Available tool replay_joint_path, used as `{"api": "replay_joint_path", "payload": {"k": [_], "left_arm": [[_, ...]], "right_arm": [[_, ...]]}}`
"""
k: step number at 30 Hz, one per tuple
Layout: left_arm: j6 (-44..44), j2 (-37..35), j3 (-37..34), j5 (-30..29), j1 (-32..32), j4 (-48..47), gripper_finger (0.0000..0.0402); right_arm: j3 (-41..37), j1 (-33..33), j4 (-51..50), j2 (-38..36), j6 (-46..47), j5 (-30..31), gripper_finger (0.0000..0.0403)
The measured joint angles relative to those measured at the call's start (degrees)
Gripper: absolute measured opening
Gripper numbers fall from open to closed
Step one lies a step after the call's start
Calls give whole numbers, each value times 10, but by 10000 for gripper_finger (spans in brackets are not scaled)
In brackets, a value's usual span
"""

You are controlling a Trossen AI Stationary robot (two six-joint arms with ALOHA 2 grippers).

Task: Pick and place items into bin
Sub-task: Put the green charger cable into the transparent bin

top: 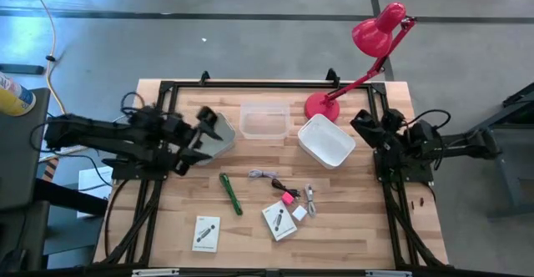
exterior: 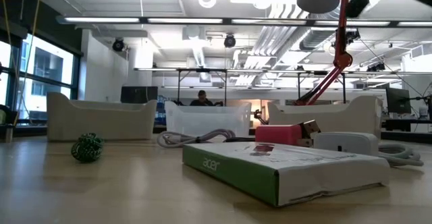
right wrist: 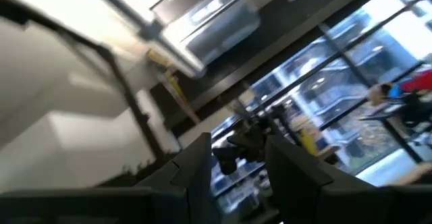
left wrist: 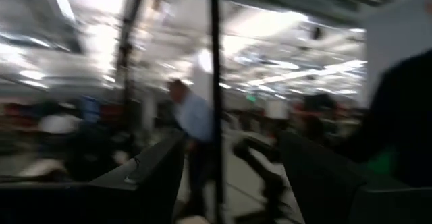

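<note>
While your left gripper (top: 203,135) hangs above the grey bin (top: 219,137) at the table's left, fingers (left wrist: 152,177) spread apart and empty, your right gripper (top: 365,125) moves beside the white bin (top: 326,140), its fingers (right wrist: 196,160) also apart. Open wood lies between them and the items: green pen (top: 230,193), coiled cables (top: 269,177), pink piece (top: 288,198), two small flat boxes. Only the low view shows a person (exterior: 200,98) behind the clear bin (exterior: 208,120)
</note>
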Motion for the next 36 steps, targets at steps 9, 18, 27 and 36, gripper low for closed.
{"api": "replay_joint_path", "payload": {"k": [9, 18, 27, 36], "left_arm": [[6, 130, 152, 64, -118, -345, 232], [1, 145, 182, -72, -215, -617, 232], [48, 145, 182, -350, -286, -789, 232], [196, 223, 182, -421, -293, -796, 232]], "right_arm": [[249, 1, -277, 122, -44, -161, 129], [467, 55, -687, 237, -106, -69, 129], [469, 78, -752, 314, -91, -49, 129], [460, 91, -668, 320, -149, -26, 129]]}}
